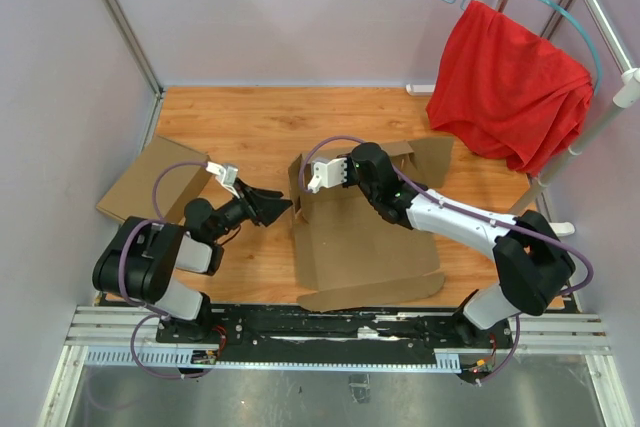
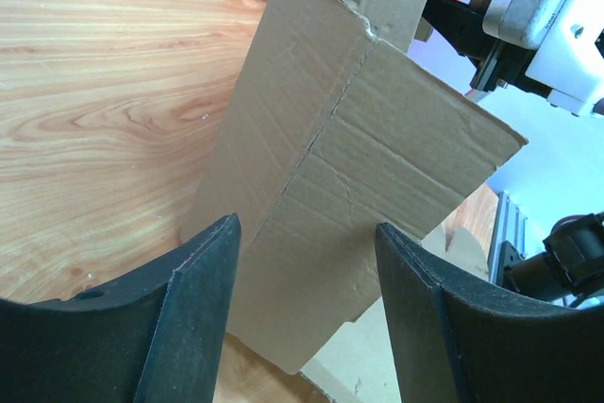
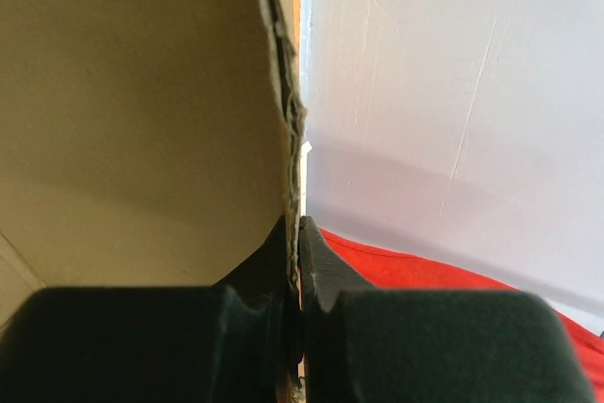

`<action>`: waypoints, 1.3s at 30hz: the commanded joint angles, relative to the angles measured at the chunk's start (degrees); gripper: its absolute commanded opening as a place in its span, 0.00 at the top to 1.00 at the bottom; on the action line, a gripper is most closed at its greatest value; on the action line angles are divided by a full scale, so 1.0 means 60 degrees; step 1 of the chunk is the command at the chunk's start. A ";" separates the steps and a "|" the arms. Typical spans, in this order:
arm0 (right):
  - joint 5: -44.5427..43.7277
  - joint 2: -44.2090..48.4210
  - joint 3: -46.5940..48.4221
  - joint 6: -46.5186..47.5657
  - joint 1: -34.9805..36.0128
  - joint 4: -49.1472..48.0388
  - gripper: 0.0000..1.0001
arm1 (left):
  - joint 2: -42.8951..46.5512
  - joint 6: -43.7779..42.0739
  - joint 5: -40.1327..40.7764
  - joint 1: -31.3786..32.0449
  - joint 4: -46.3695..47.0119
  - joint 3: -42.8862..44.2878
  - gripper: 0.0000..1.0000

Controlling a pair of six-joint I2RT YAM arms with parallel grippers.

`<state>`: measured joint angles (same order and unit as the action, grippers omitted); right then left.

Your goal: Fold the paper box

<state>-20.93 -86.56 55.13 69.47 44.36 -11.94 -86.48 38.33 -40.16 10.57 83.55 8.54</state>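
Observation:
The paper box [image 1: 365, 247] lies partly folded in the middle of the table, a brown die-cut sheet whose left side flap [image 2: 349, 158] stands raised. My right gripper [image 1: 306, 185] reaches over the sheet and is shut on the back flap's top edge; in the right wrist view its jaws [image 3: 298, 233] pinch the corrugated edge of the cardboard [image 3: 142, 120]. My left gripper [image 1: 283, 206] is open just left of the side flap. In the left wrist view the flap fills the space ahead of the gripper [image 2: 307, 226], and neither of its fingers [image 2: 203, 309] touches it.
A lighter tan cardboard box [image 1: 150, 182] lies by the left wall. A red cloth [image 1: 510, 82] hangs on a blue hanger from a rack at the back right. White walls close in the table at left and back.

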 commanded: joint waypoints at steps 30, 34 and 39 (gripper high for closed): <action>-0.0046 -0.0327 0.0336 0.0155 -0.0157 0.0590 0.99 | 0.3064 -0.1809 0.1460 0.0055 -0.5145 0.0938 0.34; -0.0158 0.0047 -0.0225 0.0081 0.0008 0.0356 0.99 | 0.2943 -0.1602 0.1200 0.0083 -0.4803 0.0834 0.32; -0.0499 0.0541 -0.1221 0.0082 0.0375 -0.0448 0.99 | 0.2755 -0.1462 0.1072 0.0402 -0.4576 0.0803 0.31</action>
<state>-21.89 -85.47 52.56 70.59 45.04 -13.56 -69.08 28.73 -31.66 11.14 52.31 14.02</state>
